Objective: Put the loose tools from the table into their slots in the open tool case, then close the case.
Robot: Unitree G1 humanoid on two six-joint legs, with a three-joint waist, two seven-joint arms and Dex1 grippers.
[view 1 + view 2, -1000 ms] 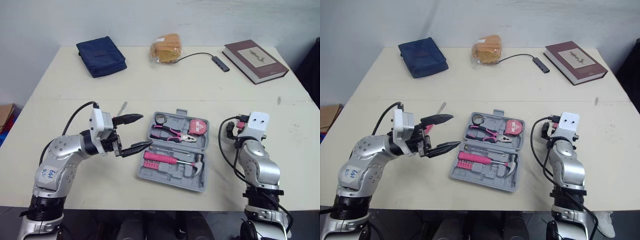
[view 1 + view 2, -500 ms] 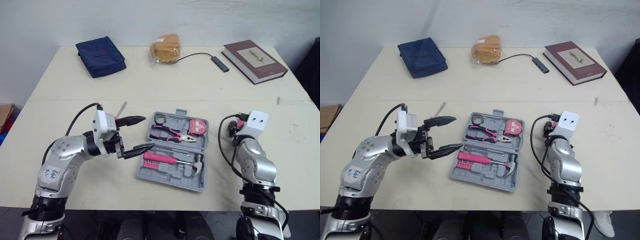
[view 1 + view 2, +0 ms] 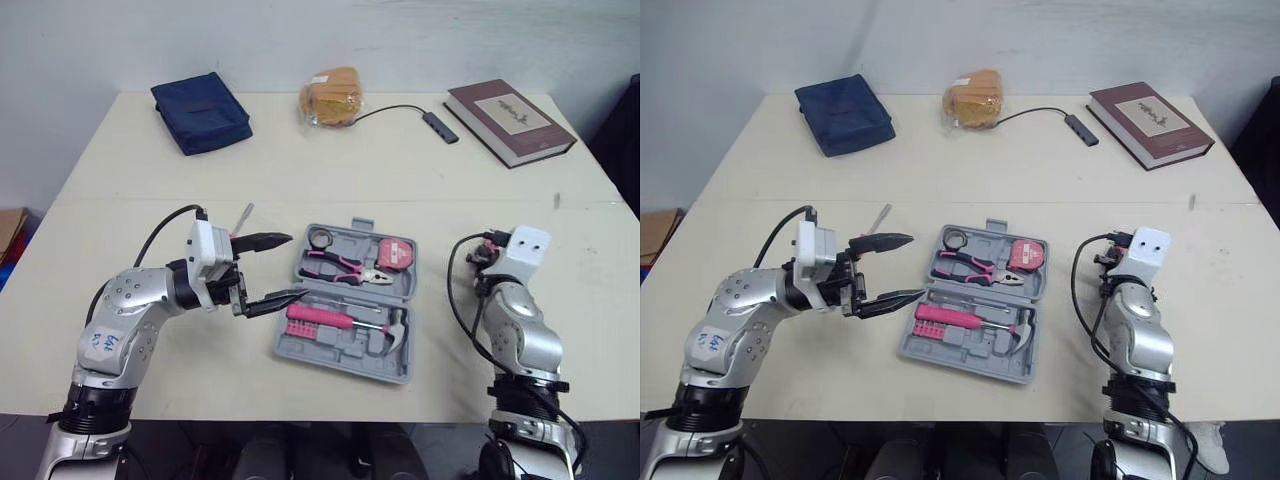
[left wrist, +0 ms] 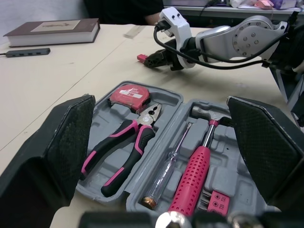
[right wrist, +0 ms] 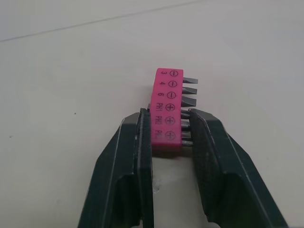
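While the left gripper (image 3: 292, 266) hovers just beside the left edge of the open tool case (image 3: 330, 352), fingers spread wide and holding nothing, the right gripper (image 5: 170, 114) is down at the table (image 3: 300, 160) to the right of the case. Its two black fingers are closed on the near end of a pink bit holder (image 5: 165, 88), a small bar carrying a row of screwdriver bits. The holder seems to rest on the table, though it may be a little off it; the view does not settle this.

The case lies flat, already holding pliers (image 3: 340, 265), a tape measure (image 3: 397, 252) and a pink-handled hammer (image 3: 345, 322). Plain grey recesses run along its near edge.

The step in hand is likely fetching the bit holder. The grip sits near one end, so the bar could swing; lift slowly and keep it level. Line its length up with the matching recess before lowering, press it home, then release. The left gripper could steady the case rim.
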